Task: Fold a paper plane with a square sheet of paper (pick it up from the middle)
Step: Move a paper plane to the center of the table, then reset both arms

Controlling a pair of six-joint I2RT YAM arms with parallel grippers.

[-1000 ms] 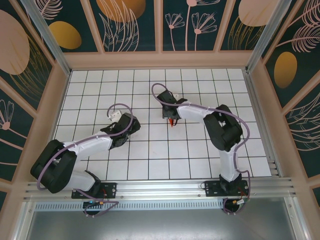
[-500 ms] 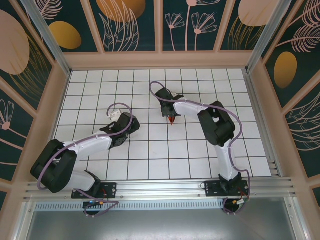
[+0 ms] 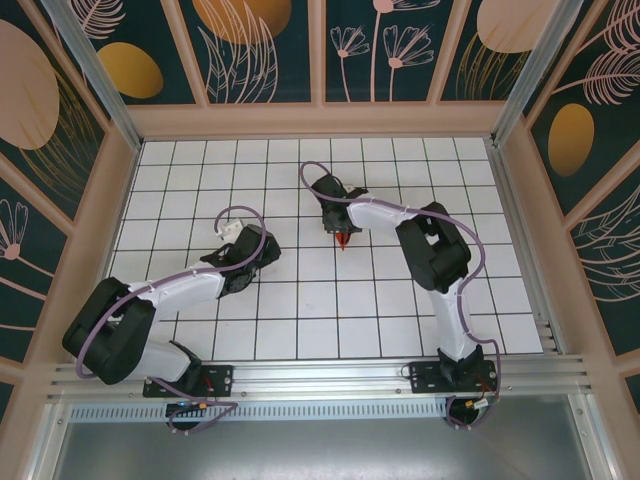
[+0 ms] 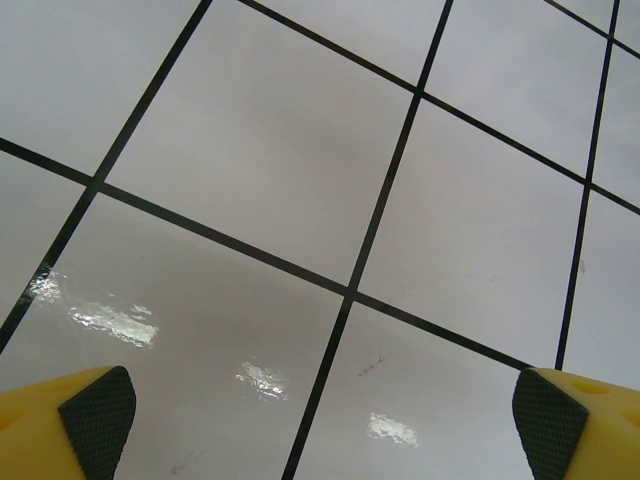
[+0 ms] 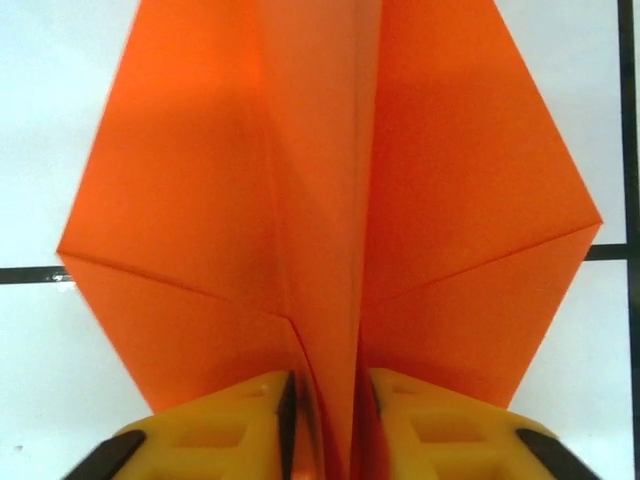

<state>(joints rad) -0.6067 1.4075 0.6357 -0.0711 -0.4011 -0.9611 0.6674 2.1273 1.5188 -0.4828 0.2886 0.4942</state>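
Observation:
The paper plane [image 5: 330,180] is bright orange, folded to a broad pointed shape with a raised centre ridge, lying on the white tiles. Its ridge stands between the jaws of my right gripper [image 5: 328,400], which are slightly parted, with the yellow fingers [image 5: 230,420] close on either side. From above, a small orange tip of the plane [image 3: 344,241] peeks out under the right gripper [image 3: 339,230] near the table's middle. My left gripper [image 4: 320,420] hangs wide open over bare tiles, its fingertips [image 4: 95,415] at the frame corners; from above the left gripper [image 3: 266,248] sits left of the plane.
The floor is a white tiled grid [image 3: 300,320] with black lines, walled by wooden frames and dark floral panels [image 3: 270,40]. A metal rail [image 3: 320,375] runs along the near edge at the arm bases.
The right arm shifted slightly left and its jaws have parted a little around the plane's ridge. The left arm has not moved.

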